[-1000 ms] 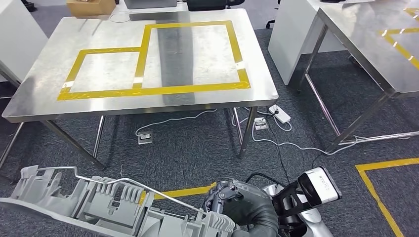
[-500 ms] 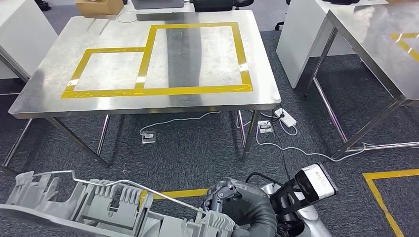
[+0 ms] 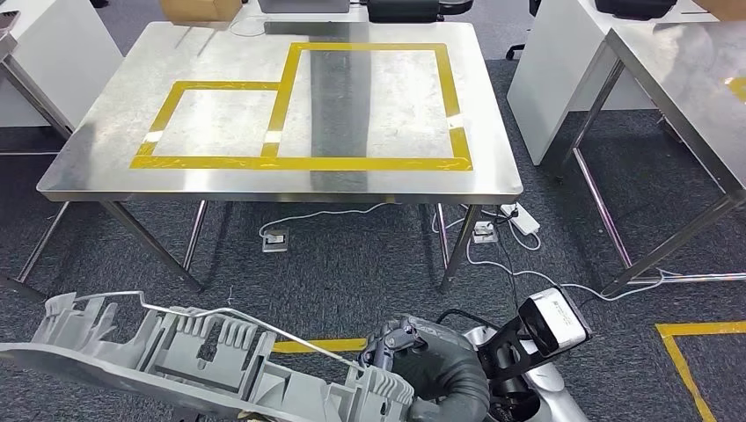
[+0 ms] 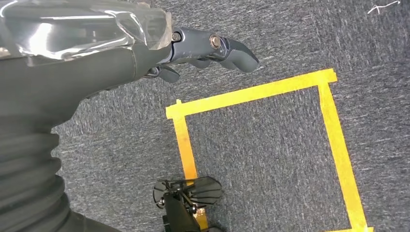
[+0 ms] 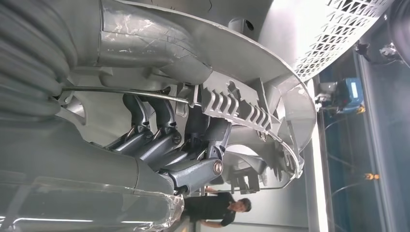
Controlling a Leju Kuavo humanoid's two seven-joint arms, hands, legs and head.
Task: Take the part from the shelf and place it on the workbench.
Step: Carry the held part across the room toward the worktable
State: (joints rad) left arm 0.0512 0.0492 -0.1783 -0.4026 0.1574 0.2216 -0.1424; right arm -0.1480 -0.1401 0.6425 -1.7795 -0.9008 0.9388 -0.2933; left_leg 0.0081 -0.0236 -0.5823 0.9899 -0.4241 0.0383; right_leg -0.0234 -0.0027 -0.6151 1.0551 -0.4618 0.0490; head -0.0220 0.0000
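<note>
My right hand [image 3: 393,345] wrapped around grey plastic part [image 3: 193,360], carrying it low over carpet, well short of counter [image 3: 290,180]. Left hand [image 4: 203,53] hanging over floor, fingers loosely apart, holding nothing.

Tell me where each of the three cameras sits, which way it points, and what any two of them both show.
Head view: high on the body, looking down at the workbench; right hand holds the grey part.
Left wrist view: behind the empty left hand, facing carpet and yellow floor tape.
Right wrist view: behind the right hand, its fingers inside the part.
Shared: head and right wrist views both show the part.
</note>
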